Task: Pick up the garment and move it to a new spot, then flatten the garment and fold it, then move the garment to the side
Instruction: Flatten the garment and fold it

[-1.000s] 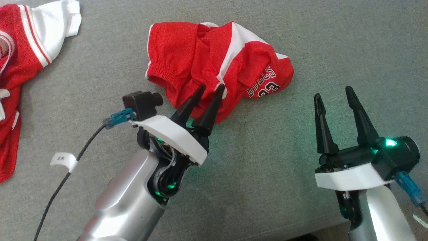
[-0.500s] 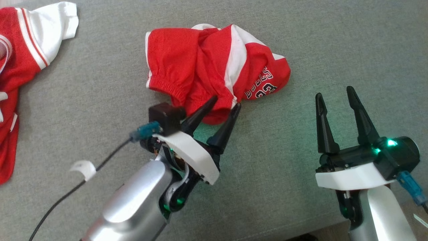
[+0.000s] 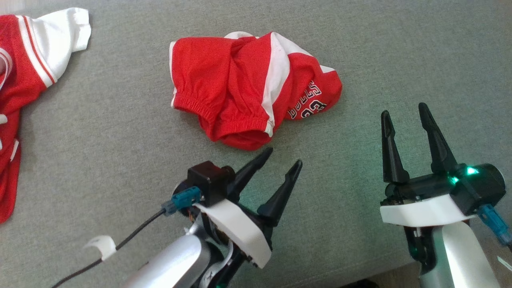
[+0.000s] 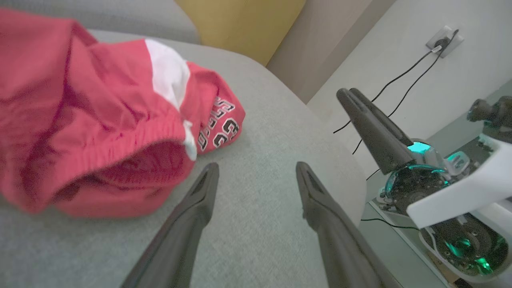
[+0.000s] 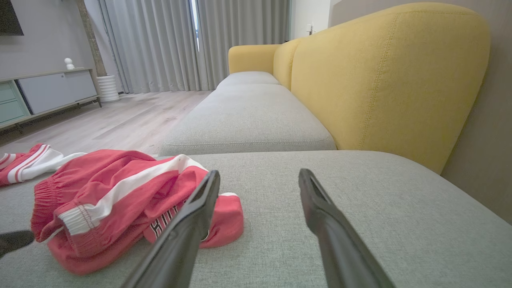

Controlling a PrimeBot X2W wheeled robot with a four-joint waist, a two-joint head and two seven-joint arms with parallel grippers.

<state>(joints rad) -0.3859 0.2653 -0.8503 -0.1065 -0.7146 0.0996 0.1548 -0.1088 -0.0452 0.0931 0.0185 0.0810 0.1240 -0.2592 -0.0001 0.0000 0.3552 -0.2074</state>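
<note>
surface: grey woven cushion [image 3: 100, 140] is lying under both grippers; green light from the wrists is glowing on it
garment [image 3: 224, 80]: red shorts with white side stripes and lettering, lying crumpled on the cushion just ahead of the left gripper, apart from it
left gripper [image 3: 285, 156]: fingers are standing spread apart, gripping nothing; tips are pointing toward the garment's lower hem without touching it
right gripper [image 3: 404, 109]: fingers are standing spread, gripping nothing; the garment is lying ahead and to its left, well apart
jersey [image 3: 28, 52]: red and white, lying far to the left of the left gripper, running off the head view's edge
sofa back [image 5: 384, 72]: yellow, rising ahead and to the right of the right gripper
far seat [image 5: 248, 116]: grey, stretching straight ahead of the right gripper, beyond the cushion
room: grey curtains [image 5: 160, 44] are hanging far ahead of the right gripper; wood floor [image 5: 120, 116] and a low cabinet [image 5: 44, 90] are showing ahead to its left
wall: wall socket [image 4: 444, 38] with black cables [image 4: 400, 78] trailing down, showing beyond the right gripper in the left wrist view
</note>
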